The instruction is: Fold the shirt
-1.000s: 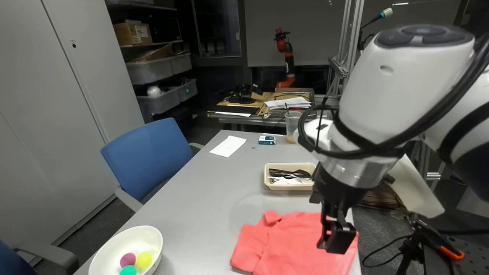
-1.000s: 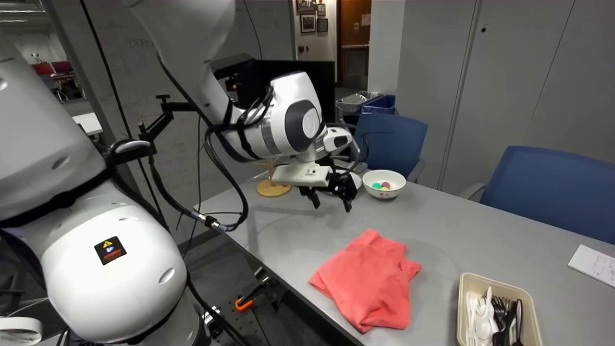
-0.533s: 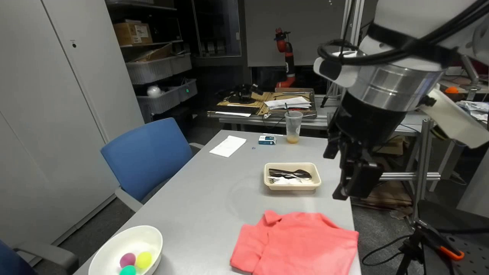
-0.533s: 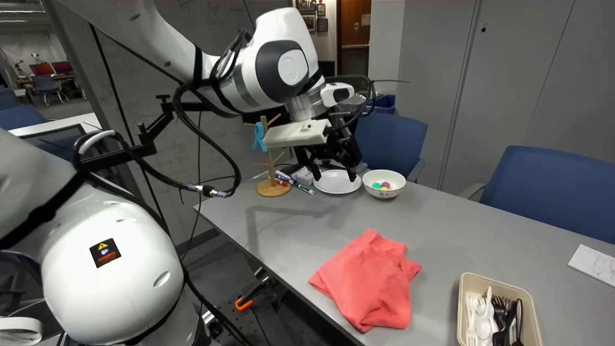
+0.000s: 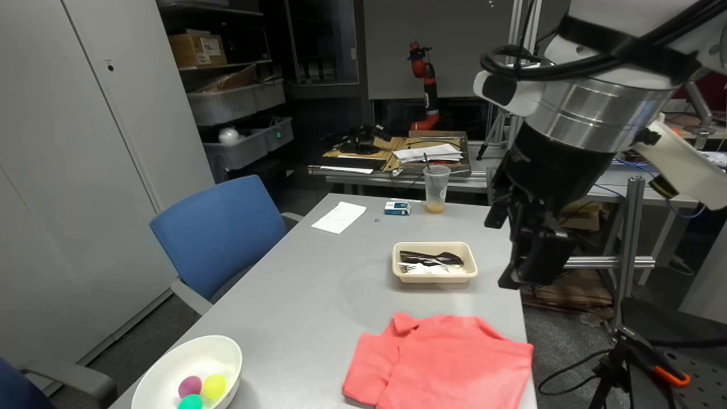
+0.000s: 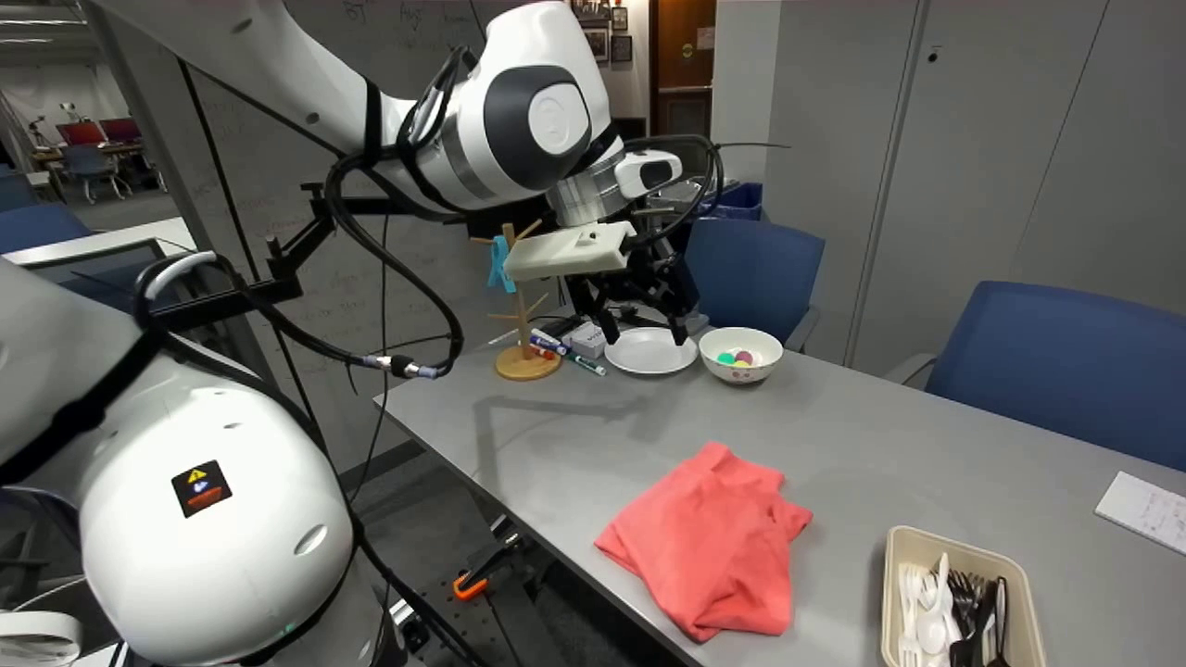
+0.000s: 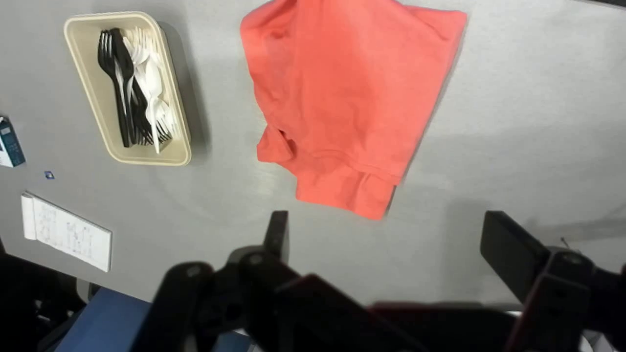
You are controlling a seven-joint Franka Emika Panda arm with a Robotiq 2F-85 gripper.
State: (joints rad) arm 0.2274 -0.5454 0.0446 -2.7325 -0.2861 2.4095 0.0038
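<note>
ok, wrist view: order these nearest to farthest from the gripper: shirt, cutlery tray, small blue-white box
1. Shirt: upper middle of the picture, ahead of the open gripper.
2. Cutlery tray: upper left, apart from the shirt.
3. Small box: far left, cut off by the picture's edge.

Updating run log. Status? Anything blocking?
Black two-fingered gripper open, nothing held. Coral-red cloth shirt on grey table, layers overlapping. No obstruction seen; rectangular beige cutlery tray stands apart from shirt.
</note>
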